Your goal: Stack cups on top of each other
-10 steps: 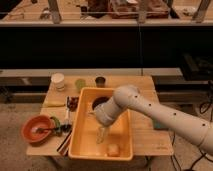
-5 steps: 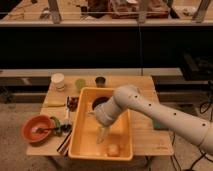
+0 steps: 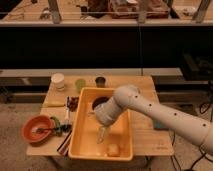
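Three cups stand apart in a row at the back of the wooden table (image 3: 145, 127): a pale yellow cup (image 3: 58, 80) on the left, a light green cup (image 3: 80, 84) in the middle, and a dark brownish-grey cup (image 3: 100, 81) on the right. None of them is stacked. My white arm reaches in from the right and down into the yellow tub (image 3: 80, 142). The gripper (image 3: 102, 134) hangs over the tub's floor, fingers pointing down and open, with nothing between them. It is well in front of the cups.
Inside the tub, a wide dark bowl (image 3: 98, 103) sits at the back and a small pale lump (image 3: 114, 149) near the front. An orange bowl (image 3: 36, 129) with a utensil stands at the left front. A yellow item (image 3: 54, 104) and cutlery (image 3: 67, 116) lie left of the tub.
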`<control>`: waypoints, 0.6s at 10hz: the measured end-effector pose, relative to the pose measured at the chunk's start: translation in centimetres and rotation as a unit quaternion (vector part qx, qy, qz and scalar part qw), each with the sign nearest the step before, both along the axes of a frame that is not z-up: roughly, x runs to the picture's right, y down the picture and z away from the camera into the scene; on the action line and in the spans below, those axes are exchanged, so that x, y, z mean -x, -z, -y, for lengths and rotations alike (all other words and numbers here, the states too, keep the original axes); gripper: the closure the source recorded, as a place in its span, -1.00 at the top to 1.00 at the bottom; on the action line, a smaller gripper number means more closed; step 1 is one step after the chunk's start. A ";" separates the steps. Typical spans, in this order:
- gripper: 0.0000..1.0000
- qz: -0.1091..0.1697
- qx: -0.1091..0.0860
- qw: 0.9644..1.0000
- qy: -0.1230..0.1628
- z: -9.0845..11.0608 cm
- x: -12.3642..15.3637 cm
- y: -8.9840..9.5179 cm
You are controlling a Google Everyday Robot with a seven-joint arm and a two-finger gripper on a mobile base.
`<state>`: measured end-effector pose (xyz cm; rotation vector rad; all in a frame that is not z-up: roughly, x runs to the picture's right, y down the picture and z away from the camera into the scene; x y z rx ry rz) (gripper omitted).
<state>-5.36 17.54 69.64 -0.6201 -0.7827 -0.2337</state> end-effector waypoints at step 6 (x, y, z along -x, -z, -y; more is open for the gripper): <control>0.60 0.011 -0.183 0.978 0.094 14.0 -10.9 -1.4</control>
